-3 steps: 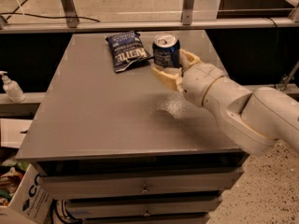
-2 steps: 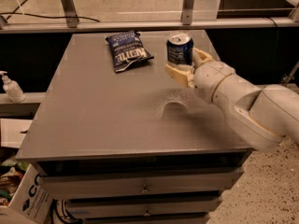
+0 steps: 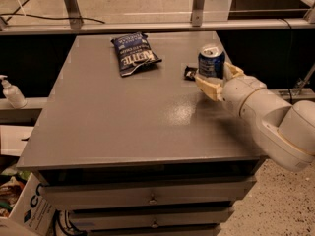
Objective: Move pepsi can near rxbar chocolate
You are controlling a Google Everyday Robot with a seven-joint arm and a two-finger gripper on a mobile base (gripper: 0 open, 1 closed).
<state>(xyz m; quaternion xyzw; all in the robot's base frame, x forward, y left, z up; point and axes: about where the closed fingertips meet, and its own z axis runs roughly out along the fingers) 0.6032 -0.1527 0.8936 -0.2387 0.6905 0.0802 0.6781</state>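
Cream claw (image 3: 216, 78) at grey table (image 3: 123, 117), right side, clasps dark blue, silver-topped pepsi can (image 3: 211, 63).

pepsi can (image 3: 211, 60): base hidden by gripper (image 3: 216, 76) clasping it, far right | rxbar chocolate (image 3: 189, 73): right end hidden, lettering unreadable | arm (image 3: 278, 119): cut off right

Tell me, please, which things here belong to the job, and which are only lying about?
Belong to the job:
- pepsi can, gripped by the gripper at the table's far right
- rxbar chocolate, just left of the can

Only lying about:
- chip bag, on the table
- pump bottle, off the table, at the left
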